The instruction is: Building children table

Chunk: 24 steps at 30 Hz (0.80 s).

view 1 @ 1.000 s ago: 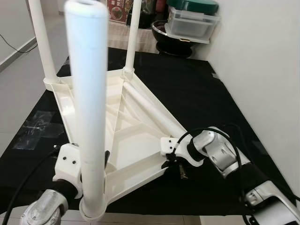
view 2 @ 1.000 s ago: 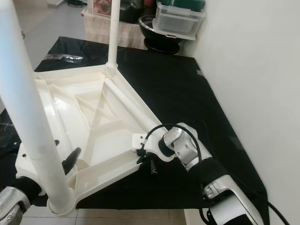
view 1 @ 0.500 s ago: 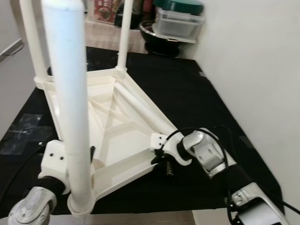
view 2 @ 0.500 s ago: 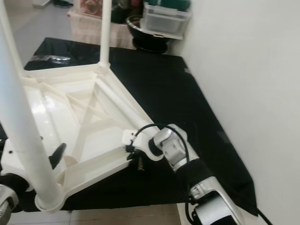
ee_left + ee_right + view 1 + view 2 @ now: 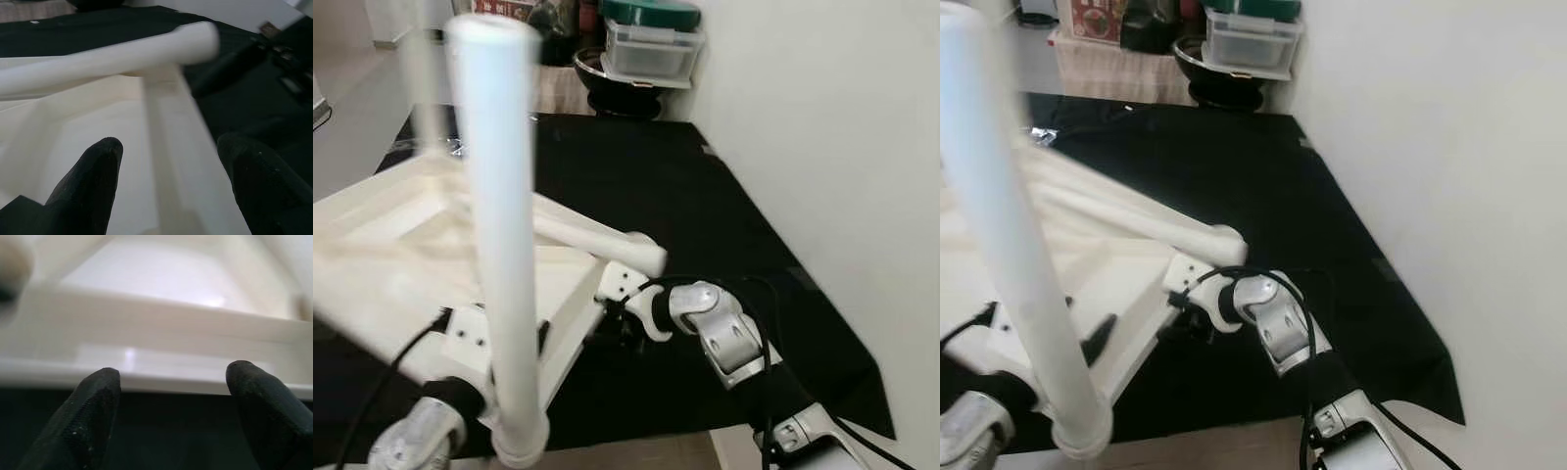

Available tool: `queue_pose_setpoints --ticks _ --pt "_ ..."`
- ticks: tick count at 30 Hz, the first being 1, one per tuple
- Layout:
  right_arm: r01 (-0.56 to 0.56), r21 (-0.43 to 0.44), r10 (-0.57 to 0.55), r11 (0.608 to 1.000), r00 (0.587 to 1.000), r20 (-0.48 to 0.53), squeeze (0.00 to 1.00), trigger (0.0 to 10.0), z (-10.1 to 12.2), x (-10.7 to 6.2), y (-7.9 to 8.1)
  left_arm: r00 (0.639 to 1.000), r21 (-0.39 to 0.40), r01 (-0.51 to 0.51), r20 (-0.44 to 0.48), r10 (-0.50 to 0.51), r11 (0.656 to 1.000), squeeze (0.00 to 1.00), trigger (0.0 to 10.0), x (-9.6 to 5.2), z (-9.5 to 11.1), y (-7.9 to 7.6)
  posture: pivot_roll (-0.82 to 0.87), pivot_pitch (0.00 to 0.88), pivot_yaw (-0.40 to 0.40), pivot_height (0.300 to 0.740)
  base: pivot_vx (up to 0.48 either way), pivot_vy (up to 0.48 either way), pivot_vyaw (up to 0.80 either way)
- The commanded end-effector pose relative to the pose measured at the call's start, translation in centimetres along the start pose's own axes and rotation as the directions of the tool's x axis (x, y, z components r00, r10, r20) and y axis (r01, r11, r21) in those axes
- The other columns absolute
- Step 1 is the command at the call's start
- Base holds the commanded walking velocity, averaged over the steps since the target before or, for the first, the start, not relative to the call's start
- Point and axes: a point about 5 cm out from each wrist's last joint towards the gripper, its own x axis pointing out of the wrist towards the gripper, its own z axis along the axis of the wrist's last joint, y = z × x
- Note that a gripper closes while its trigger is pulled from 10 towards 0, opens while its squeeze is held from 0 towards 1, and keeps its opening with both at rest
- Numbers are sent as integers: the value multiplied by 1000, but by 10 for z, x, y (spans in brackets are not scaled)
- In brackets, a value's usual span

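Note:
The white plastic table [image 5: 382,245] lies upside down on the black cloth [image 5: 705,206], blurred by motion. One leg [image 5: 504,255] stands up from its near corner. A further leg [image 5: 597,235] lies across the underside, its end pointing right. My left gripper [image 5: 171,188] is open at the near corner with a raised rib of the table between its fingers [image 5: 93,181]. My right gripper [image 5: 171,423] is open, facing the table's right edge [image 5: 161,377]. From the head, that gripper [image 5: 625,328] sits low beside the edge.
A white wall [image 5: 822,147] runs close along the right of the cloth. At the back stand a lidded plastic box [image 5: 651,44] and a black bowl [image 5: 607,83]. The cloth's near edge meets bare floor [image 5: 636,455].
The table has swung round, its right side still down on the cloth near my right gripper. The lying leg's end now sticks out to the right. The camera has also shifted.

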Motion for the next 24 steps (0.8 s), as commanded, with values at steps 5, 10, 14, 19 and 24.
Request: queue_pose_setpoints --ticks 5,10,14,19,24 --pt "128 -23 -126 991 988 90 0 10000 20 -7 -18 997 -39 76 -3 -76 996 0 10000 2 -3 -12 29 107 -125 740 0 0 0" --pt "197 -5 -196 980 977 83 0 10000 19 -10 -26 997 -35 74 -2 -74 997 0 10000 3 -3 -12 30 107 -125 740 0 0 0" --pt "236 3 -235 972 970 60 0 10000 15 -12 -32 997 -34 76 -2 -76 997 0 10000 2 -4 -12 30 108 -124 740 0 0 0" --pt "267 20 -268 963 963 39 0 10000 11 -13 -37 997 -35 77 2 -77 996 0 10000 3 -3 -11 29 107 -124 740 0 0 0" --pt "281 26 -282 959 958 45 0 10000 12 -13 -38 997 -36 81 9 -81 996 0 10000 4 -2 -11 29 106 -123 740 0 0 0"
